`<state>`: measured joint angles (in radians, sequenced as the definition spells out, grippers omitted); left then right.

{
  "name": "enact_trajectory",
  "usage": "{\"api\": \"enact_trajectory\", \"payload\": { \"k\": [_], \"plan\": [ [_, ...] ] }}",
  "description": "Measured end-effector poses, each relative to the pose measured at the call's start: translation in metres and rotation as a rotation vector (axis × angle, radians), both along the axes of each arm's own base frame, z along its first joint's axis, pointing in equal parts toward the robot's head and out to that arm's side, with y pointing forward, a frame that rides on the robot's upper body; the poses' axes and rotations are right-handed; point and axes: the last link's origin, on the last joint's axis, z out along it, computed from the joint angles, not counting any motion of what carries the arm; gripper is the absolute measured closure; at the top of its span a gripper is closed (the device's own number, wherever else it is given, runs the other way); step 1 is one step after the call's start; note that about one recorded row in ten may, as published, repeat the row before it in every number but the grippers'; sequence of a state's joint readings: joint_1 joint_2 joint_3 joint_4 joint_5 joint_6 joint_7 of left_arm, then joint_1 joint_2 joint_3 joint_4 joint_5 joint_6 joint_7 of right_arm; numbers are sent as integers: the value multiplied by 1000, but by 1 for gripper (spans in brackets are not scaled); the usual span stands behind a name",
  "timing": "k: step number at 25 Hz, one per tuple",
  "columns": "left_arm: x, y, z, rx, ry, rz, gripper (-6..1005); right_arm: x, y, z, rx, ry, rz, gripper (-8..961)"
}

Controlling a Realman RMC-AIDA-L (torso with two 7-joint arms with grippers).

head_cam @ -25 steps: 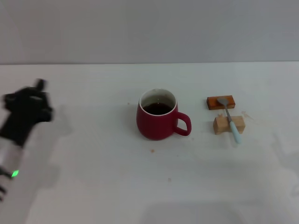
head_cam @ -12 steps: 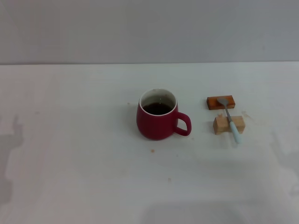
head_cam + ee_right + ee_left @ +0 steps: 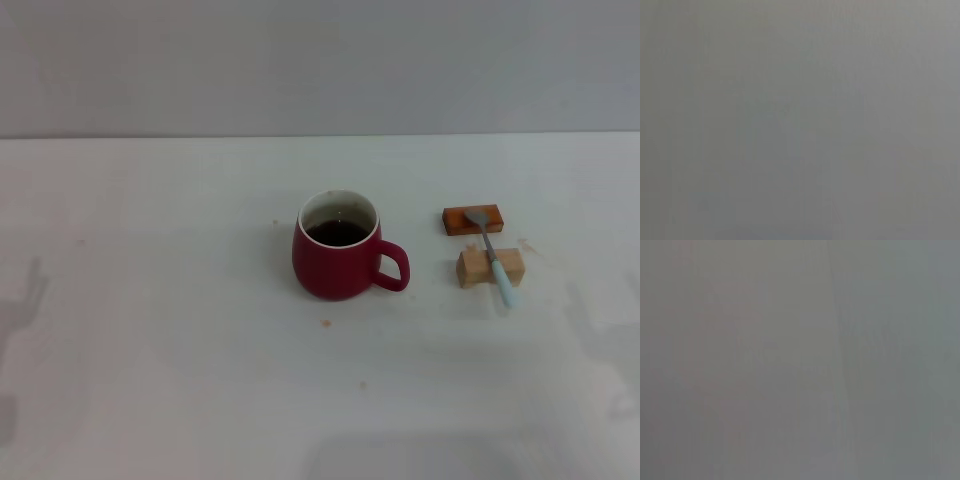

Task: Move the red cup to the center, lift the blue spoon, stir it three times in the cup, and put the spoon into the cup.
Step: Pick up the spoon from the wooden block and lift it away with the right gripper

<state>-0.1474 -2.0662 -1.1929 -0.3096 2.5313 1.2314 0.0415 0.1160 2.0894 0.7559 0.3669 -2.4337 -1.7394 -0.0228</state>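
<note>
The red cup (image 3: pixel 338 258) stands upright mid-table, dark liquid inside, handle toward the blue spoon (image 3: pixel 492 252), which lies across a tan wooden block (image 3: pixel 490 267), bowl on an orange-brown block (image 3: pixel 472 219) (neither gripper is in view; both wrist views show blank grey)

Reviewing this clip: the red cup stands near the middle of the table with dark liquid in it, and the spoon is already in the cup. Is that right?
Not quite. The red cup does stand near the middle of the table with dark liquid inside, but the head view shows the spoon outside it, lying across the two small blocks on the handle side of the cup. Neither gripper is in view.
</note>
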Motion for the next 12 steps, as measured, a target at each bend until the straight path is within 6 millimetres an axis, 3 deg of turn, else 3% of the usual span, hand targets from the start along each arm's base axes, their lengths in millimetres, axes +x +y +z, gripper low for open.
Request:
{"api": "enact_trajectory", "payload": {
  "k": [12],
  "plan": [
    [-12, -7, 4, 13, 0, 49, 150, 0, 16, -13, -69, 25, -73, 238]
  ]
}}
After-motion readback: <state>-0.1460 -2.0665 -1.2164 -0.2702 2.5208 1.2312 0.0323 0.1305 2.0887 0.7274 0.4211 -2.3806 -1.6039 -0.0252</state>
